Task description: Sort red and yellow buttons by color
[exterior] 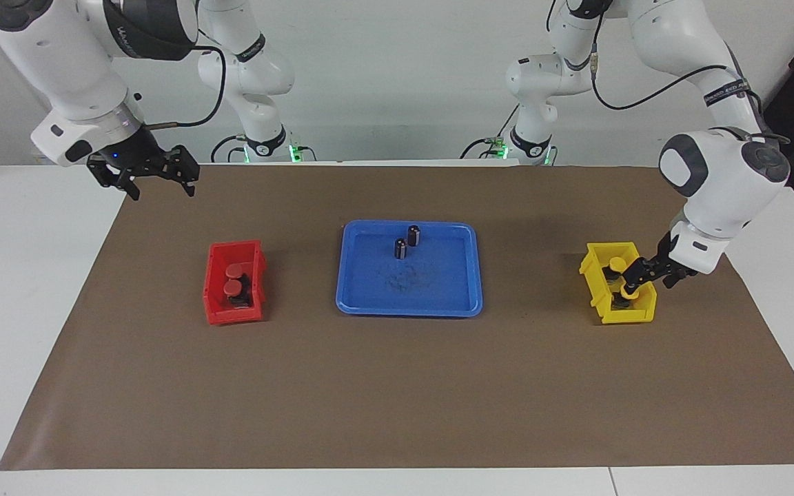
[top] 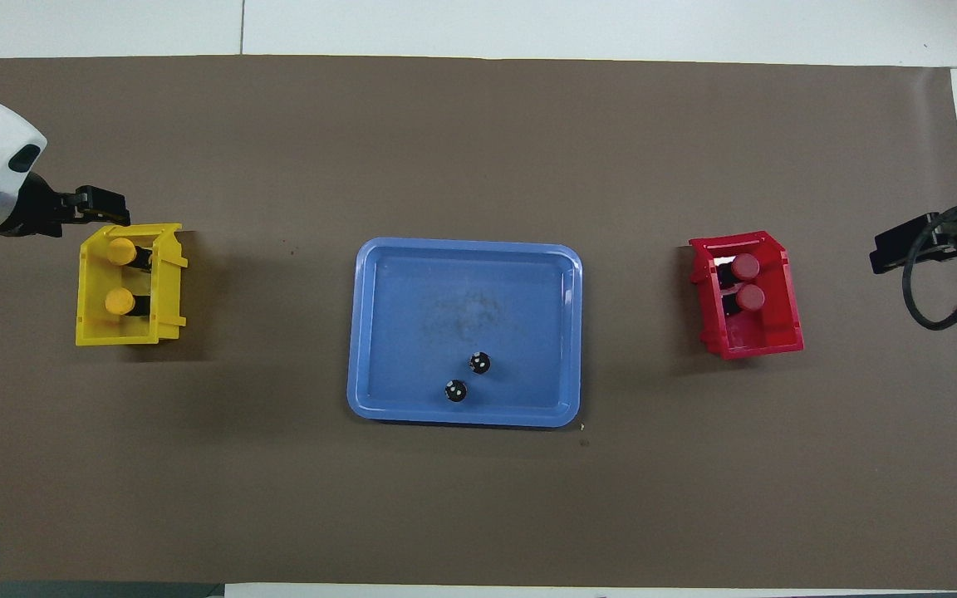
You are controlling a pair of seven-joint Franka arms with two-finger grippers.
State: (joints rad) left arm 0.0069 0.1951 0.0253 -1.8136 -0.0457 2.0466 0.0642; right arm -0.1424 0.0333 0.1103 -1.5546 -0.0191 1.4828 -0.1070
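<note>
Two yellow buttons (top: 120,251) (top: 119,301) lie in the yellow bin (top: 131,336) at the left arm's end of the table. One of them shows as a round cap (exterior: 617,262) in the facing view. My left gripper (exterior: 650,274) (top: 110,209) hangs open over the bin's rim farthest from the robots and holds nothing. Two red buttons (exterior: 235,270) (exterior: 232,286) (top: 746,266) (top: 750,296) lie in the red bin (exterior: 231,317) (top: 782,316). My right gripper (exterior: 160,180) (top: 884,253) waits open in the air over the table's edge at the right arm's end.
A blue tray (exterior: 407,306) (top: 360,332) sits mid-table between the two bins. Two dark upright cylinders (exterior: 414,235) (exterior: 401,248) (top: 479,362) (top: 455,390) stand in its part nearest the robots. Brown paper covers the table.
</note>
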